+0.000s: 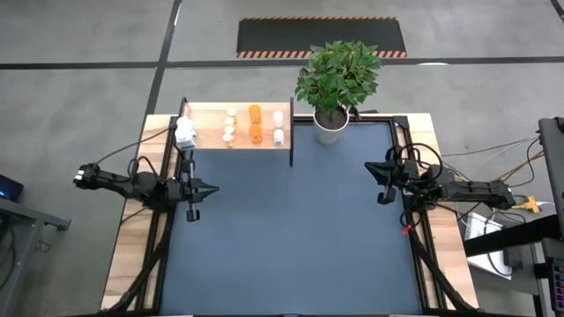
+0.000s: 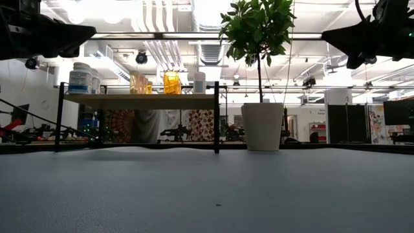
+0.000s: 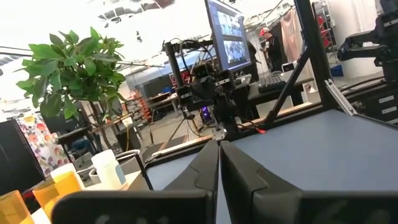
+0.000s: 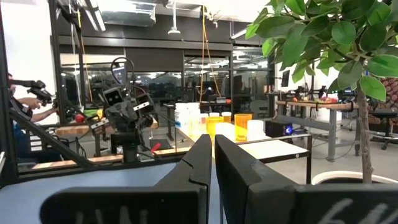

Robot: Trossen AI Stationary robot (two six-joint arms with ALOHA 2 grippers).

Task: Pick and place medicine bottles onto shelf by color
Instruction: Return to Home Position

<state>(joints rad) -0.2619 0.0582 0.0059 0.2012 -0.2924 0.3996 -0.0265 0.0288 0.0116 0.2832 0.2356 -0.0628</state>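
The shelf (image 1: 211,141), a light wood board on black legs, stands at the table's far left. Medicine bottles stand upright on it: a large white one (image 1: 185,132) at its left end, orange ones (image 1: 255,113) in the middle, and small white ones (image 1: 278,136) toward its right end. The low view shows the orange bottles (image 2: 171,83) and the white one (image 2: 81,77) on the board (image 2: 139,100). My left gripper (image 1: 215,187) hovers shut by the table's left edge, touching nothing. By the right edge my right gripper (image 1: 369,165) is also shut and bare.
A potted plant in a white pot (image 1: 330,125) stands at the far edge, just right of the shelf. The dark blue tabletop (image 1: 291,238) stretches between the two arms. Cables lie on the wooden strip (image 1: 441,220) at the right. A person (image 4: 25,99) shows beyond the table.
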